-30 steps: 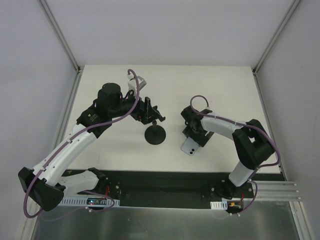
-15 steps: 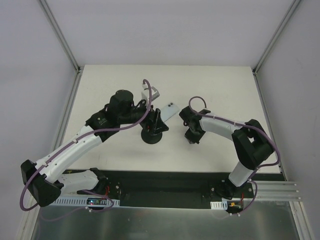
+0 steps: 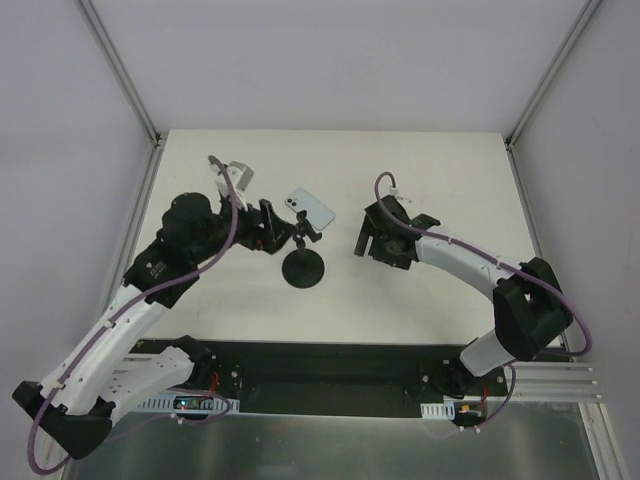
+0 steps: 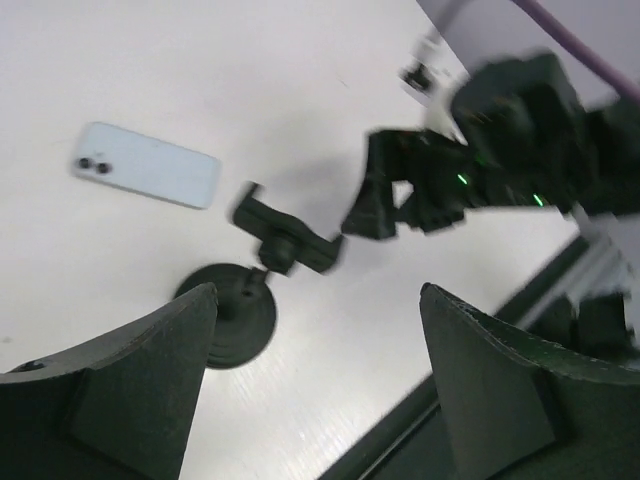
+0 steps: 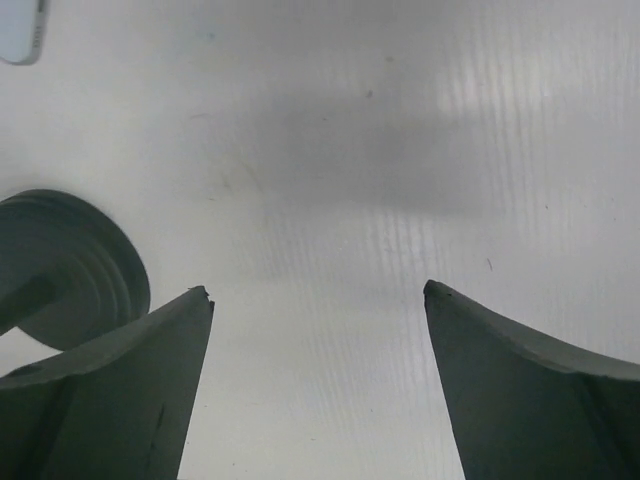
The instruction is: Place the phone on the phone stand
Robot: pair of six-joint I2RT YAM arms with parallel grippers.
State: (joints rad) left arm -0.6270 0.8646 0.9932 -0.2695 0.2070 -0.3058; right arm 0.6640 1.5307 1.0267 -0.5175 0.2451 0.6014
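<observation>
The phone (image 3: 311,208) lies flat on the white table, pale blue back up, just behind the phone stand (image 3: 304,268). In the left wrist view the phone (image 4: 148,165) lies apart from the stand's bracket head (image 4: 290,243) and disc base (image 4: 230,320). My left gripper (image 3: 283,232) is open and empty, just left of the stand's head; in its own view (image 4: 318,290) nothing sits between its fingers. My right gripper (image 3: 368,245) is open and empty, right of the stand. Its own view (image 5: 318,290) shows the disc base (image 5: 60,265) at left and a phone corner (image 5: 20,30).
The white table (image 3: 440,170) is bounded by metal frame rails and grey walls at the back and sides. A black base strip (image 3: 320,365) with the arm mounts runs along the near edge. The right arm's wrist (image 4: 500,150) shows beyond the stand in the left wrist view.
The phone went from under the right gripper, right of the stand, to the table behind the stand's head. The left arm drew back to the left; the right gripper lifted and turned toward the stand.
</observation>
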